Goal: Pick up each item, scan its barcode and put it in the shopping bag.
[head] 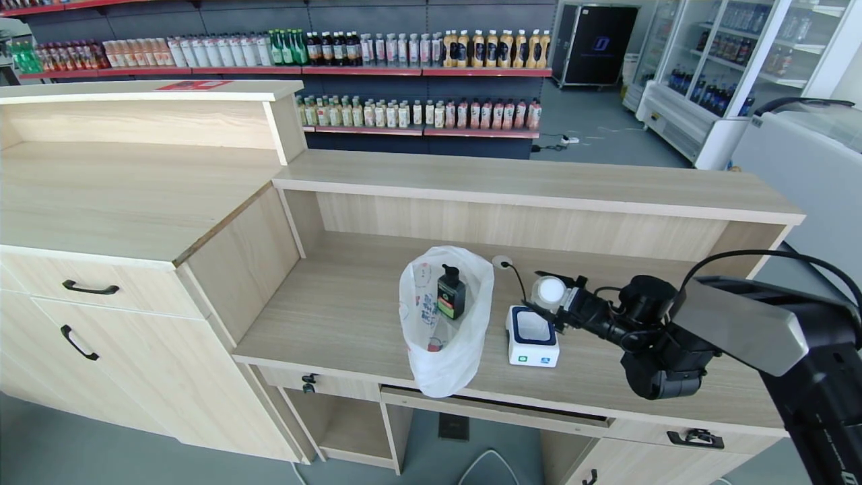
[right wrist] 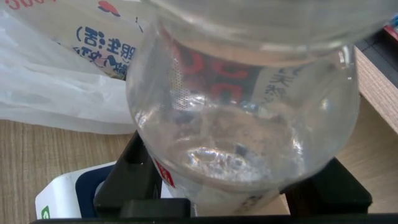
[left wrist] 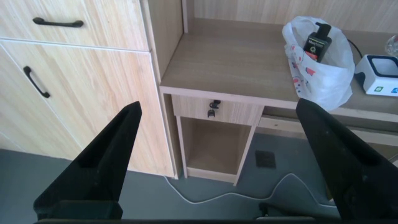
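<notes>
A: What has the right gripper [head: 564, 301] got?

B: Its jaws are clamped on a clear bottle [right wrist: 242, 124], held just over the scanner [head: 532, 335]. The left gripper [left wrist: 219, 104] has its jaws spread wide with nothing between them. It is in front of the counter, higher than its top, well apart from all that.

A: What might go wrong?

B: The bottle looks round and slick, so I'd guess it could twist or slip in the jaws. The barcode might then face away from the scanner window. Past the scanner from the jaws sits the bag [head: 444, 330], limp, with a pump bottle [head: 450, 293] already standing in it. A low pass could snag the rim or knock the pump bottle over. The bag also sits at the front edge of the counter [head: 337, 316], so a shove might tip it off.

A: And around that?

B: The counter is pale wood, with a cable [head: 517, 277] running behind the scanner. Farther out are shelves [head: 404, 50] of drinks and glass fridges [head: 714, 67].
</notes>
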Available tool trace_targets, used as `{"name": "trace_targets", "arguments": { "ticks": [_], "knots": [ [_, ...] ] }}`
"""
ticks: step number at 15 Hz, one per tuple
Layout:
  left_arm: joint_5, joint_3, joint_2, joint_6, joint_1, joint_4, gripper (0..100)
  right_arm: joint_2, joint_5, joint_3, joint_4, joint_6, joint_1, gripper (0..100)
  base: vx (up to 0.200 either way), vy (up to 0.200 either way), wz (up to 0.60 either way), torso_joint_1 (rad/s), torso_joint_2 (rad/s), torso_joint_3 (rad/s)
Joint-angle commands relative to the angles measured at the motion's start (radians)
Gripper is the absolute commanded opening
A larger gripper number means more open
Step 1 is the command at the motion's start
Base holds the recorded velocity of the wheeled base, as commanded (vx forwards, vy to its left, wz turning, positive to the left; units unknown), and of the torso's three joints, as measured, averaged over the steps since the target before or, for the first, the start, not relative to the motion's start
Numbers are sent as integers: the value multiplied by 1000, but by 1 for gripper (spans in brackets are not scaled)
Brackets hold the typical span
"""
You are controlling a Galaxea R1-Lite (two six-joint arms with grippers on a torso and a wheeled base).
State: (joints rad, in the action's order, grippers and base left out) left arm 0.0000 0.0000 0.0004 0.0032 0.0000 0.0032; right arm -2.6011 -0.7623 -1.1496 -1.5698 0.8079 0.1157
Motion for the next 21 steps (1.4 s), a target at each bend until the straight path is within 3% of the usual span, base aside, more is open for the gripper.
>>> {"name": "trace_targets", "arguments": {
  "ticks": [1, 21],
  "knots": [
    [0, 0, 0, 0, 0, 0, 100, -7, 0, -12, -1, -1, 4, 0, 0, 0, 0, 0, 0, 0],
    [0, 0, 0, 0, 0, 0, 100, -37, 0, -84, -1, -19, 41, 0, 0, 0, 0, 0, 0, 0]
  ]
}}
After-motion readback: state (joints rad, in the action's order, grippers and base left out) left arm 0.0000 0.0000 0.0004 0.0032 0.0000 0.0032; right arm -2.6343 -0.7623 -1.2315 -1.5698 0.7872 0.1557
